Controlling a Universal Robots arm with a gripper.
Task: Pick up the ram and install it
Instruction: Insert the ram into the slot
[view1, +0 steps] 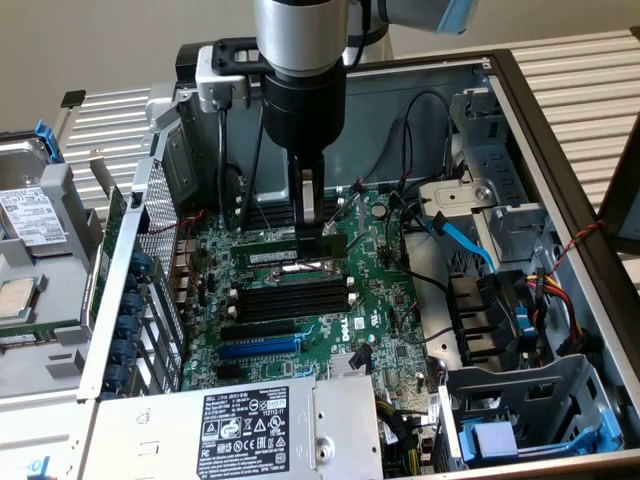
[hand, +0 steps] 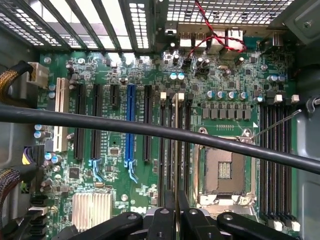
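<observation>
The ram (view1: 275, 250) is a narrow green stick with a pale label. It is held level just above the motherboard (view1: 380, 300), over the black slots beside the CPU socket (view1: 300, 268). My gripper (view1: 310, 228) comes straight down into the open computer case and is shut on the stick's top edge near its middle. In the wrist view the ram (hand: 175, 150) appears edge-on as a thin pale line running away from the fingertips (hand: 165, 220), lined up along a black slot (hand: 163, 150) with white end clips. I cannot tell whether it touches the slot.
A black cable (hand: 150, 130) crosses the wrist view above the board. The blue expansion slot (hand: 131, 120) and the CPU socket (hand: 225, 170) flank the slots. More black slots (view1: 295, 300) lie nearer the power supply (view1: 250, 430). Blue cables (view1: 470, 245) and a drive cage (view1: 530, 400) stand at the exterior view's right.
</observation>
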